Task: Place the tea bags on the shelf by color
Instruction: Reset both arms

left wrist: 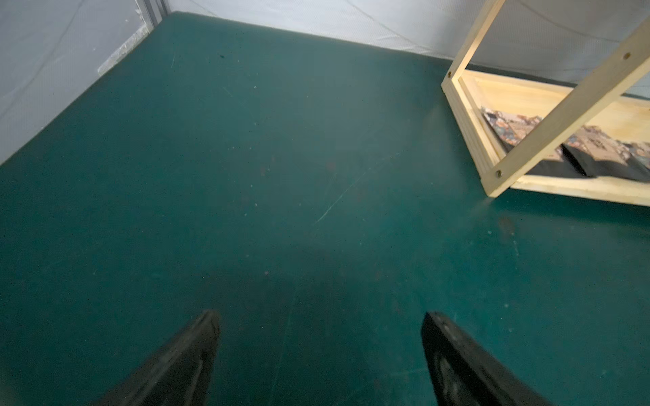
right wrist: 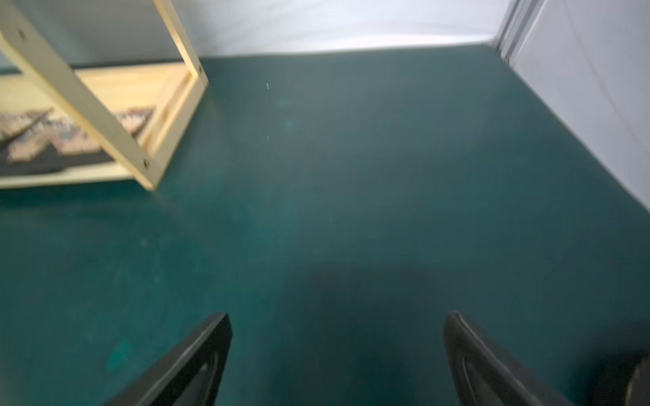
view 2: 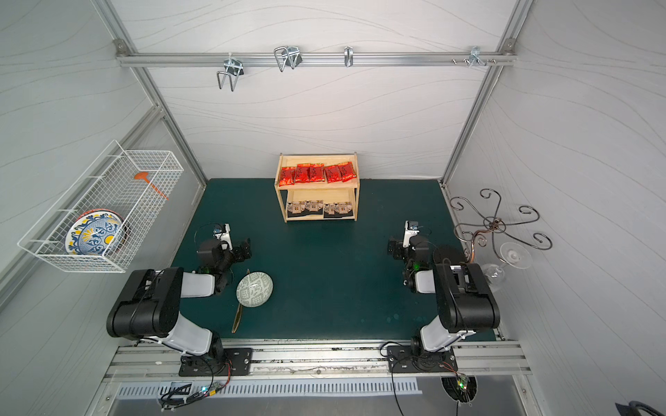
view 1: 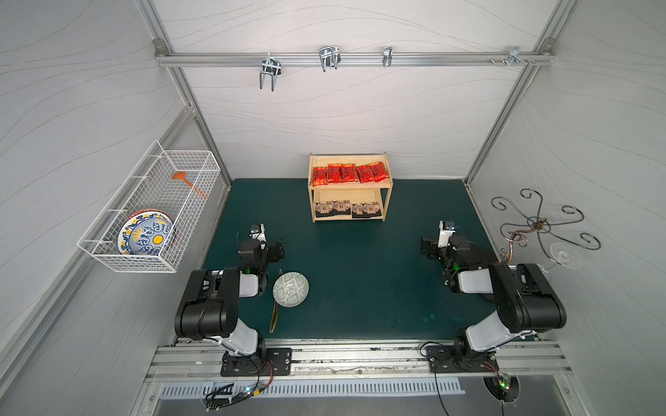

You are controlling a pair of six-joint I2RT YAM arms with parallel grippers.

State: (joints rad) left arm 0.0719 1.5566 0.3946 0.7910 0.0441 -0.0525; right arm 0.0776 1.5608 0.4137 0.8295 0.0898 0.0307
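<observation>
The green bench carried the shelf at its rear: red tea bags on the upper tier, brown tea bags on the lower. Left fingers and right fingers stood wide open, empty.

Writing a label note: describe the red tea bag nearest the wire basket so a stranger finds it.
At the back of the green table stands a wooden shelf. Its upper tier holds five red tea bags in a row; yours is the left end one, sitting slightly further forward than the other four.
</observation>
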